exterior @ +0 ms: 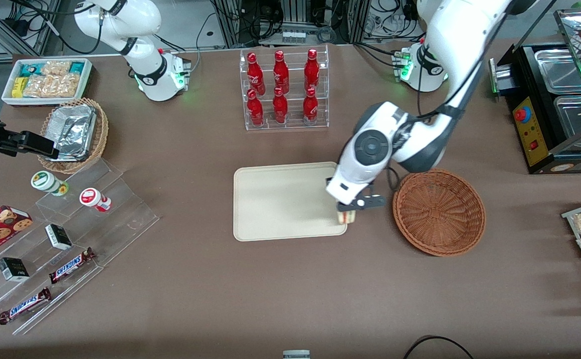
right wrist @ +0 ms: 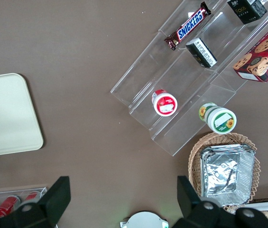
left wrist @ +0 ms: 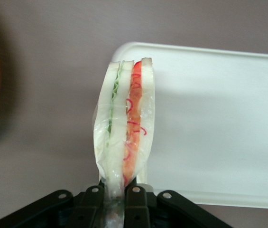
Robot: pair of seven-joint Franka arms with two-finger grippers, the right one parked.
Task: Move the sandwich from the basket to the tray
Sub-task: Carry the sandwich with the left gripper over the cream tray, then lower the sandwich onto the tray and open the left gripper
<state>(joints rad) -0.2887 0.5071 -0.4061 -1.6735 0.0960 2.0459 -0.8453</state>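
My left gripper [exterior: 347, 208] hangs over the corner of the cream tray [exterior: 280, 199] that lies closest to the reddish-brown wicker basket [exterior: 439, 211]. It is shut on the sandwich [exterior: 346, 216], a clear-wrapped wedge of pale bread with green and red filling. In the left wrist view the black fingers [left wrist: 136, 202] pinch the wrapped tip of the sandwich [left wrist: 124, 123], which hangs above the tray's rim [left wrist: 209, 52]. The basket holds nothing that I can see and stands beside the tray, toward the working arm's end of the table.
A clear rack of red bottles [exterior: 283, 89] stands farther from the front camera than the tray. Acrylic steps with snack bars [exterior: 71, 264] and small tubs, a lighter wicker basket with a foil container [exterior: 73, 133] and a white snack bin [exterior: 46, 80] lie toward the parked arm's end.
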